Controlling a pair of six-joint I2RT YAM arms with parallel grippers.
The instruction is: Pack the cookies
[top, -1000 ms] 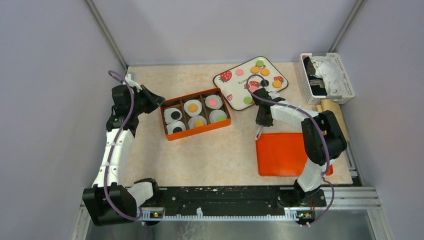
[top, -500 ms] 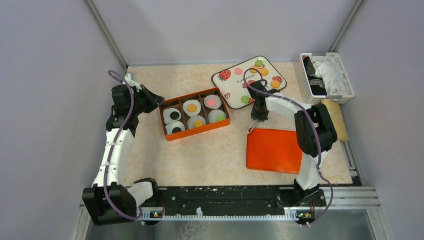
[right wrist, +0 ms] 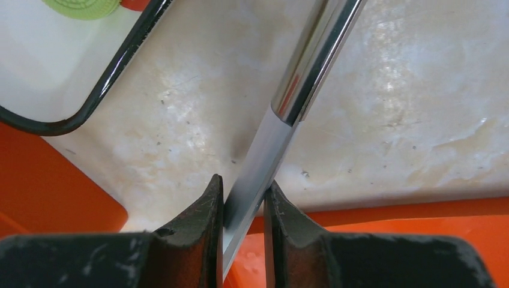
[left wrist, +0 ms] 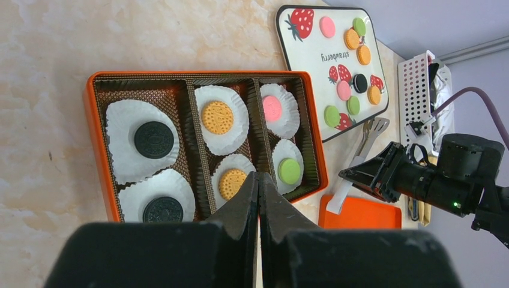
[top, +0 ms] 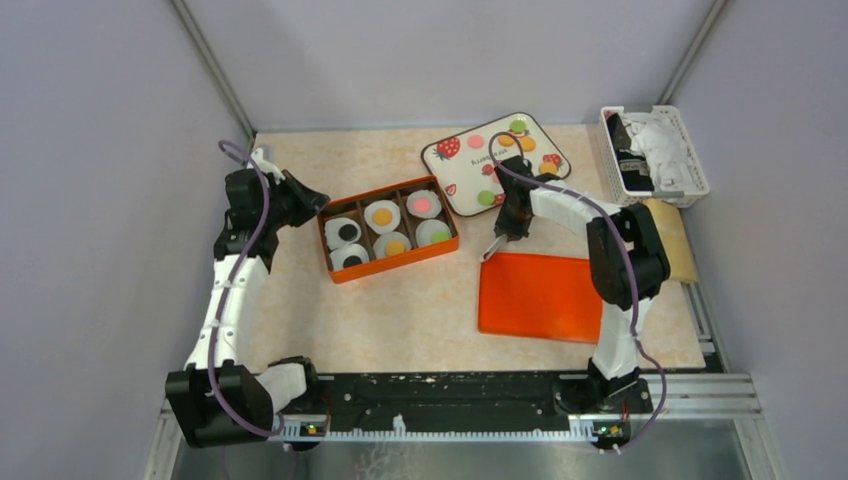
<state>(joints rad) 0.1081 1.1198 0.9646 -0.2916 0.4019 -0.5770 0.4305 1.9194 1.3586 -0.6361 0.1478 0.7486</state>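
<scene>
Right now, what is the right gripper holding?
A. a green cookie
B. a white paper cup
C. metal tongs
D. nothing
C: in the right wrist view, the right gripper is shut on the handle of the metal tongs.

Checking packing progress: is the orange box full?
Full: all six white paper cups in the orange rectangular box hold a round cookie.

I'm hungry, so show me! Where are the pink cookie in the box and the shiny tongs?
pink cookie [left wrist: 272, 108]: left wrist view, middle of its top face.
tongs [right wrist: 302, 78]: right wrist view, on the shiny handle.
</scene>
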